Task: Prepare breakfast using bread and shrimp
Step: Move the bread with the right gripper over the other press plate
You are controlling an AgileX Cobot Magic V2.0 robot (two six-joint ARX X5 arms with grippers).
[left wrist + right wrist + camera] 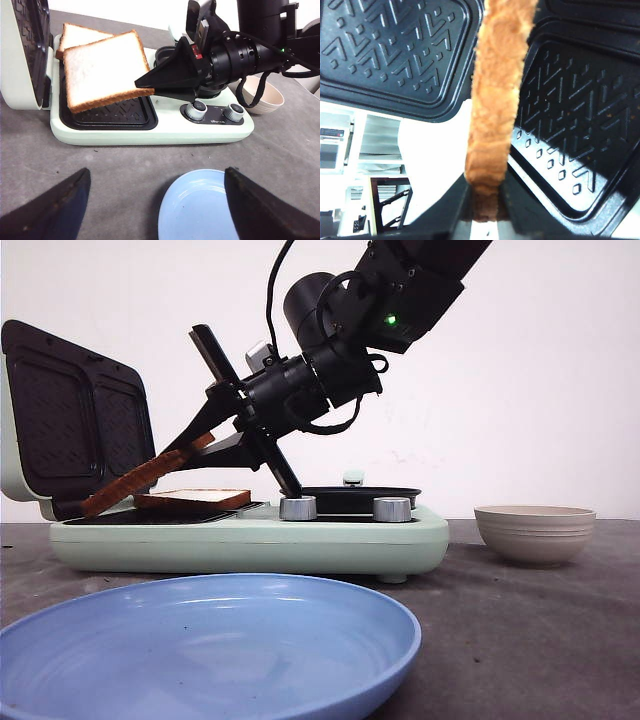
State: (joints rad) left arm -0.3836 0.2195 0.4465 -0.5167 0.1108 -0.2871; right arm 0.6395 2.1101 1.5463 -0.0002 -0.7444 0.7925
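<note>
Right gripper (205, 445) clamped on the edge of a bread slice (102, 70), holding it tilted over the sandwich maker (150, 127); far corner of the slice dips toward the hinge side, gripped corner raised. Right wrist view shows the crust (495, 100) edge-on, pinched between both fingers (447, 207). Second bread slice (80, 35) lies flat on the ribbed lower plate (117, 112), partly covered by the held one, peeking out at about 11 o'clock from it in the left wrist view. Lid (75, 420) stands open, upright at the machine's left end. Two knobs (197, 110) on the front at 4 o'clock from the held slice. Left gripper (155, 200) hangs above the table, fingers spread wide, nothing between them. Blue plate (210, 640) nearest the camera, beige bowl (535, 530) at 3 o'clock of the machine, close beside it.
</note>
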